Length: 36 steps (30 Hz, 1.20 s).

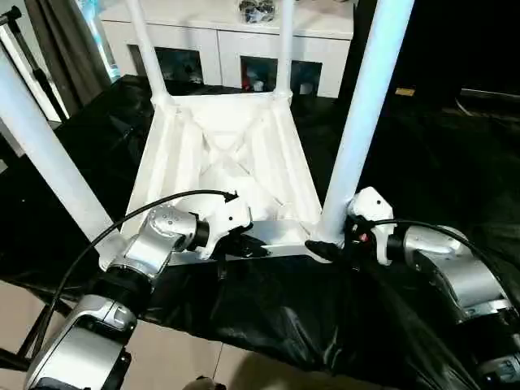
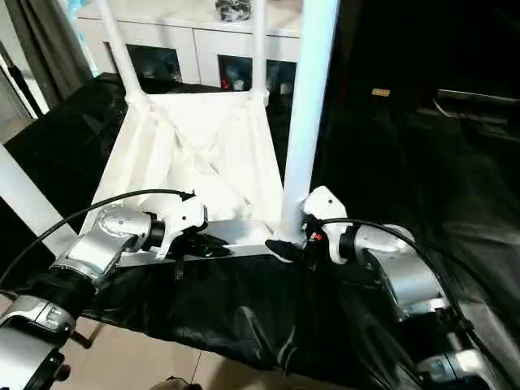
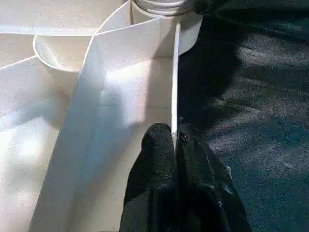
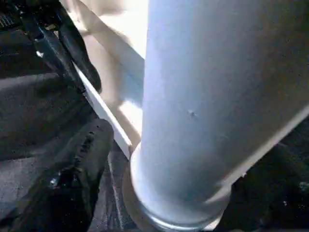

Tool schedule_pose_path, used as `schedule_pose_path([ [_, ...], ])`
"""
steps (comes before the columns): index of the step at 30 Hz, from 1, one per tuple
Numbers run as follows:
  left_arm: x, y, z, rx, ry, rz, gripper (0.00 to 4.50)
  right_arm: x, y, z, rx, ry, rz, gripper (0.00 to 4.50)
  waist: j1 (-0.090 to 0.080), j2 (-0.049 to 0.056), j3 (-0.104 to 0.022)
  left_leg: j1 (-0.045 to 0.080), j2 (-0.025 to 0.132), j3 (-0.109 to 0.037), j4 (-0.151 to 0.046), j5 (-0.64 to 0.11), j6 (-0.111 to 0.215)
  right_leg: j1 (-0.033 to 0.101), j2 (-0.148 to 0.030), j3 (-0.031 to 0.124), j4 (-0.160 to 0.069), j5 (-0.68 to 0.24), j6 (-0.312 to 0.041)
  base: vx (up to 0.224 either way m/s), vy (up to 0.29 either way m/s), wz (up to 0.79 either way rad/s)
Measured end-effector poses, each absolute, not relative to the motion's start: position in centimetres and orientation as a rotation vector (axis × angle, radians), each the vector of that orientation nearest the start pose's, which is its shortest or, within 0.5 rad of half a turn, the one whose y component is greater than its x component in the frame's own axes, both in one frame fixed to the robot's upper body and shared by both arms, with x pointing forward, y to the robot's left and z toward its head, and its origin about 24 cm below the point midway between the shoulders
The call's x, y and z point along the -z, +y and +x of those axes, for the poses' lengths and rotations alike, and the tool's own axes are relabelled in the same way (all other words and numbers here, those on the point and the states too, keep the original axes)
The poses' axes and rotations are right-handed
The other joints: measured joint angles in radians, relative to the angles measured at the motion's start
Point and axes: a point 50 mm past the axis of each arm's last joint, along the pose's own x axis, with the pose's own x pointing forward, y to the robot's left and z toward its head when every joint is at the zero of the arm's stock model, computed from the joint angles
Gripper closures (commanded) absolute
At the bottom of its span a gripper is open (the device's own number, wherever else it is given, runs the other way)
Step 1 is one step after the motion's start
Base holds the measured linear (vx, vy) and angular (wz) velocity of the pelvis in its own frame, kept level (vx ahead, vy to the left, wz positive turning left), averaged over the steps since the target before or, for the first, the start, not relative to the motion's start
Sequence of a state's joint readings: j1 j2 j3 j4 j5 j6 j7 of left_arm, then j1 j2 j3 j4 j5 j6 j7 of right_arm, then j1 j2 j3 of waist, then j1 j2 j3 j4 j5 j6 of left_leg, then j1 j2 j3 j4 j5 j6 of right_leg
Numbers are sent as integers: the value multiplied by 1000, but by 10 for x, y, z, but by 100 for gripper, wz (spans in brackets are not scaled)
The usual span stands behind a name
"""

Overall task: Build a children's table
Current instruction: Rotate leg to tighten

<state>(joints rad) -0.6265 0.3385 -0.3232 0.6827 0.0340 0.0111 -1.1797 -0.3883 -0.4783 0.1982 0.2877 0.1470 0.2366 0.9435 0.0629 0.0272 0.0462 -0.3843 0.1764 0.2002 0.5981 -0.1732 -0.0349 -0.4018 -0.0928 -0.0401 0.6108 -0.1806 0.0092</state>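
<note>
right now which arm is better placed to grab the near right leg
Right. The right gripper sits at the base of that leg, fingers open, while the left gripper is pinched on the tabletop edge.

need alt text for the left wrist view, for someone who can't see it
The left end effector has its two black fingers pinched shut on the thin upright edge wall of the upside-down white plastic rectangular tabletop. Beyond, that wall runs to a rounded corner socket, and black sheeting lies alongside.
</note>
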Motion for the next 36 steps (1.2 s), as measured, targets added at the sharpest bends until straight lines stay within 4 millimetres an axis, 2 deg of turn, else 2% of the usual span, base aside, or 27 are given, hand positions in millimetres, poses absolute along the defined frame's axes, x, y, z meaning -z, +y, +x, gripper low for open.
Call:
schedule_pose_path([
  [6, -45, 124, 319, 1351, 433, 436, 450, -58, -170, 303, -1023, 351, -314, 136, -4, -1, 0, 0, 0, 0, 0, 0, 0, 0, 0, 0, 0, 0, 0, 0, 0, 0],
  [8, -45, 124, 319, 1349, 433, 437, 450, -58, -170, 305, -1034, 351, -318, 165, -6, -1, 0, 0, 0, 0, 0, 0, 0, 0, 0, 0, 0, 0, 0, 0, 0, 0],
  [14, -45, 125, 319, 1347, 436, 436, 450, -57, -170, 306, -1043, 345, -328, 185, -8, -2, 0, 0, 0, 0, 0, 0, 0, 0, 0, 0, 0, 0, 0, 0, 0, 0],
  [23, -45, 128, 320, 1333, 442, 433, 450, -55, -166, 307, -1036, 333, -308, 187, -13, -3, 0, 1, 0, 0, 0, 0, 0, 0, 0, 0, 0, 0, 0, 0, 0, 0],
  [25, -44, 123, 321, 1303, 441, 425, 450, -49, -161, 307, -973, 315, -266, 187, -15, -3, 0, 1, 0, 0, 0, 0, 0, 0, 0, 0, -1, -1, 1, 0, 0, 0],
  [28, -43, 115, 324, 1242, 444, 406, 450, -41, -155, 307, -806, 287, -190, 187, -29, -4, -1, 3, -1, -1, 0, 0, 0, 0, 0, 0, -2, -3, 5, 0, 0, 0],
  [30, -40, 102, 325, 1198, 441, 403, 450, -34, -151, 305, -648, 274, -136, 187, -32, -5, -6, 4, -1, -3, -2, 0, 0, 3, 0, -3, -10, -3, 6, 0, 0, 0],
  [34, -36, 86, 325, 1146, 448, 387, 450, -28, -145, 307, -463, 270, -108, 187, -41, 3, -11, 14, -4, -8, -7, -1, 1, 12, -1, -5, -31, -4, 6, 0, 0, 0],
  [36, -34, 82, 325, 1118, 456, 383, 450, -27, -136, 313, -389, 270, -91, 187, -60, 6, -10, 18, -6, -11, -12, -2, 1, 17, -1, -8, -44, -4, 7, 0, 0, 0],
])
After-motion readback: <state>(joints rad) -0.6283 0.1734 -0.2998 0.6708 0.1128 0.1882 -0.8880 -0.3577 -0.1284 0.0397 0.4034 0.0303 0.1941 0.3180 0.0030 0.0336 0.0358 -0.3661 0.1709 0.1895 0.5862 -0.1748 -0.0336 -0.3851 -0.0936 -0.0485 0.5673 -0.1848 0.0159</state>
